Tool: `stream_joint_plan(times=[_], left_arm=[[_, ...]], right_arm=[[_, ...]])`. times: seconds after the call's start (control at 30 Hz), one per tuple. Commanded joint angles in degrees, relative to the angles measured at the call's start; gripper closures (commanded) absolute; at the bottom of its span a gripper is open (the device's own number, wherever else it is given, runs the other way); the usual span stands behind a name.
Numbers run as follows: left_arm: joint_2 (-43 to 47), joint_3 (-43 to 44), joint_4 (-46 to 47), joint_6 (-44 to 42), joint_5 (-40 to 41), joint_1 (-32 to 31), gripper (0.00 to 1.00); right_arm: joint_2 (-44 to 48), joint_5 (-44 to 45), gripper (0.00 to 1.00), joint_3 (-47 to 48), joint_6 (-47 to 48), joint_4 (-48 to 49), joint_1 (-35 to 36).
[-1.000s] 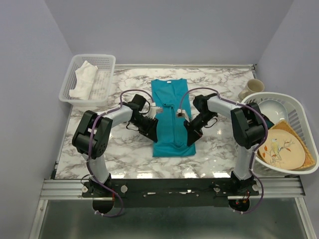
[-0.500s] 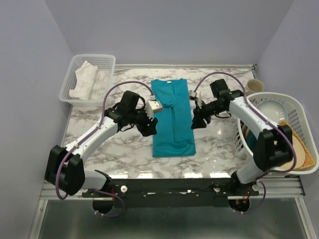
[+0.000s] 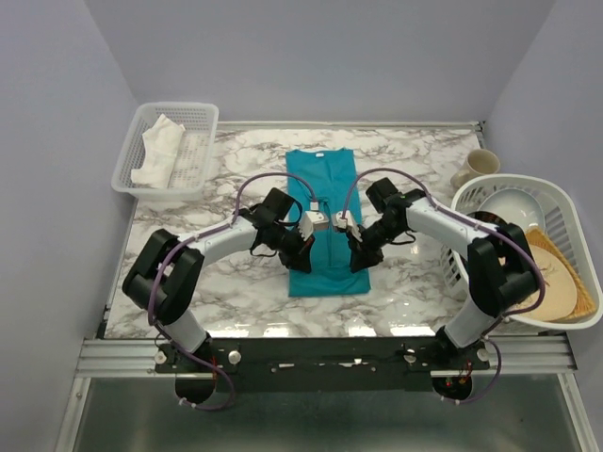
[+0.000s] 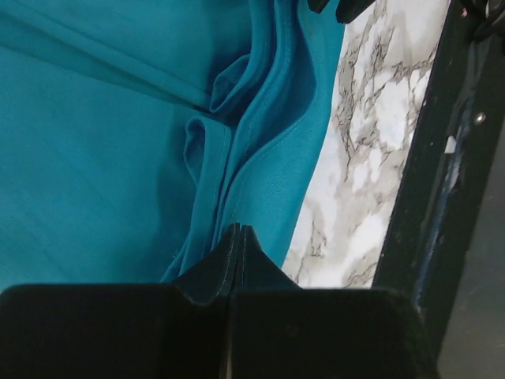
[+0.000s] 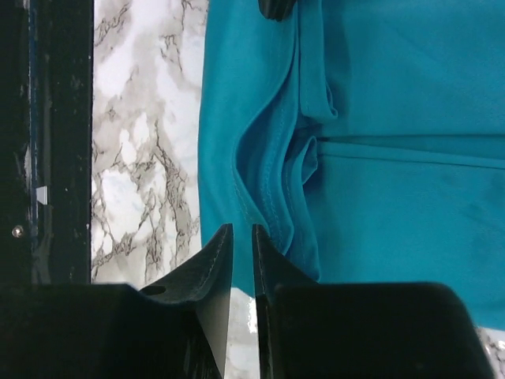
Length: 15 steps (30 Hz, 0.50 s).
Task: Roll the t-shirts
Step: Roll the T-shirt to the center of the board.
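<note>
Top external: t-shirt [image 3: 325, 184] long axis near-far, collar far; left gripper [image 3: 301, 259] pressed shut, right gripper [image 3: 358, 260] slightly apart.

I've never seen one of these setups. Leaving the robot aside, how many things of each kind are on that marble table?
T-shirt: 1
Baskets: 2, left basket and right basket
White cloth: 1
Mug: 1
Dishes in the right basket: at least 2, bowl and plate
Total: at least 7

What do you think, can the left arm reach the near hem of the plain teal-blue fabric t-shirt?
Probably yes: the left gripper hangs over the left edge of the t-shirt, just short of that hem, nothing between.
</note>
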State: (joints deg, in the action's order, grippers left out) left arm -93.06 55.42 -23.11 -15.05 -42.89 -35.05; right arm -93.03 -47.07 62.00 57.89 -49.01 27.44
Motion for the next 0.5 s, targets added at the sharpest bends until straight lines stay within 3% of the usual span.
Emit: stream_joint_plan(times=[0.0,0.23,0.47], left_arm=[[1.47,-2.33,6.85,14.78,-5.54,0.42,1.00],[2.09,-3.56,5.71,16.89,-3.52,0.77,1.00],[-6.42,-1.37,4.49,19.62,-0.71,4.37,1.00]], right_arm=[[-4.26,-2.32,0.77,3.04,0.12,-3.62,0.51],[-5.75,-1.89,0.78,2.86,-5.94,-1.88,0.51],[-12.61,1.54,0.78,7.26,-12.71,-1.88,0.24]])
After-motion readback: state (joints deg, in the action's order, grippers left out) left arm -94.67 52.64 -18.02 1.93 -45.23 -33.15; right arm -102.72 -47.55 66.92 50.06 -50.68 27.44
